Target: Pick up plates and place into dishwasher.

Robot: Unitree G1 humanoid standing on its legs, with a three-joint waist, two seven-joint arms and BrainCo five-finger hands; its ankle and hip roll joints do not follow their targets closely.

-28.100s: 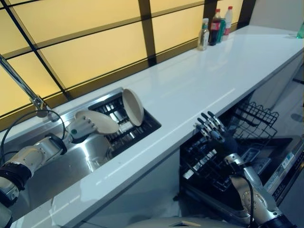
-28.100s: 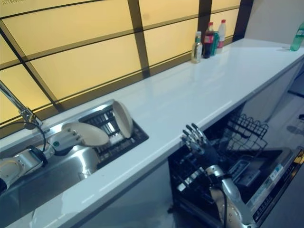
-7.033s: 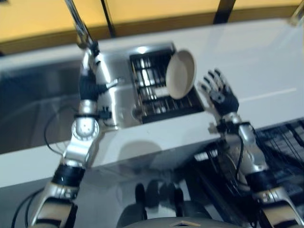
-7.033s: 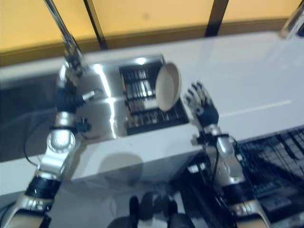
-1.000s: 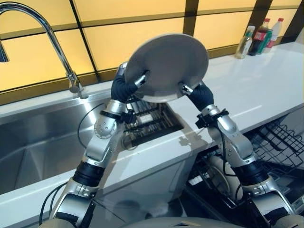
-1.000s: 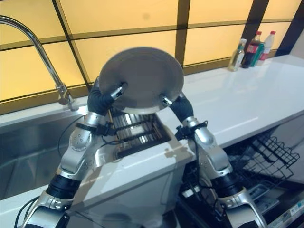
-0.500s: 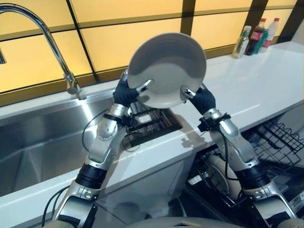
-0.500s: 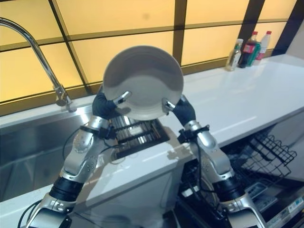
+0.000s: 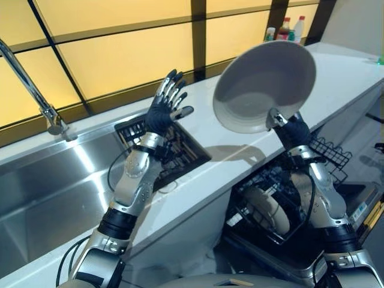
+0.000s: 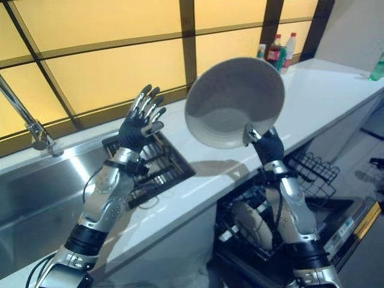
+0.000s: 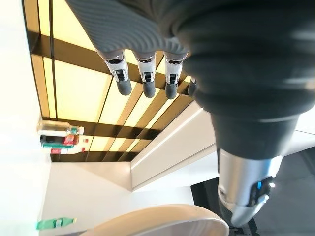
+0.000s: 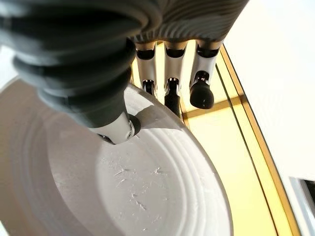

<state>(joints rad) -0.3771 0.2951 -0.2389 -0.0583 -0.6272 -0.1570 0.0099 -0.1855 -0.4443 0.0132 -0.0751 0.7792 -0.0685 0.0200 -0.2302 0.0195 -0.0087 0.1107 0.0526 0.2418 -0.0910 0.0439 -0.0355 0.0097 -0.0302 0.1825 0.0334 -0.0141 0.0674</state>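
The right robot hand (image 9: 287, 123) pinches the round white ceramic plate (image 9: 264, 87) at its lower rim, above the tabletop's front edge and the black wire dishwasher rack (image 9: 273, 201) below, while the left robot hand (image 9: 165, 108) hangs open, nothing held.

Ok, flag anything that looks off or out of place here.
The plate is held high above the counter, steeply tilted, pinched at its lower rim by the right hand alone; the left hand is open beside it. Nothing spilled.

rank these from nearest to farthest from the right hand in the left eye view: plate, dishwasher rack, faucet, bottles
1. plate: pinched at its rim by the right hand.
2. dishwasher rack: just below that hand.
3. bottles: far end of the counter, by the window.
4. faucet: far across, past the left hand.
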